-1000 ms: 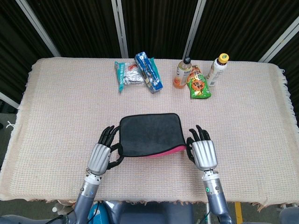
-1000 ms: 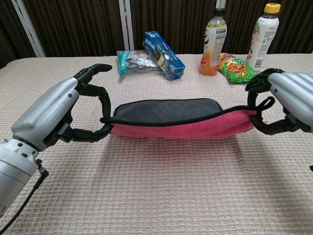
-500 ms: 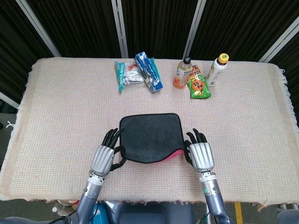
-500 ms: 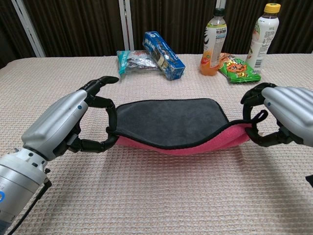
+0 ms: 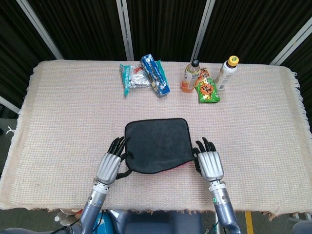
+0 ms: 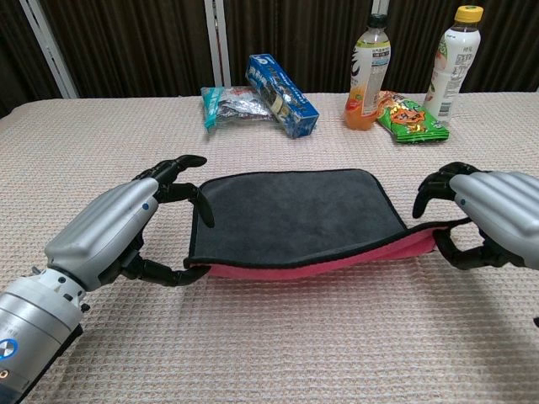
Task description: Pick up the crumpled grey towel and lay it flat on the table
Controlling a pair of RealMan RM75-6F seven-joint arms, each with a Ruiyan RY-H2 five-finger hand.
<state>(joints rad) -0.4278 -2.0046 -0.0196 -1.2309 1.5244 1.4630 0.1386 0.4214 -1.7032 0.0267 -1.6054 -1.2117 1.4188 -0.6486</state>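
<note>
- We saw the dark grey rectangular towel with a black hem and pink underside spread nearly flat on the pale woven tablecloth, in the near middle of the table
- Its far part lay on the cloth, while its near edge was held a little above it (the chest view showed the pink underside sagging between the two hands)
- The left silver-and-black hand was opening at the towel's near left corner, thumb under and fingers curled over the edge
- The right silver-and-black hand was opening the same way, the near right corner resting on its thumb, its dark fingers arched above the hem
- At the far side of the table we noted a blue-green foil snack pack touching a blue-and-white packet just to its right
- Further right stood an orange drink bottle with a black cap, with a green snack bag lying beside it
- A white bottle with a yellow cap stood just beyond the green bag, well apart from the towel
</note>
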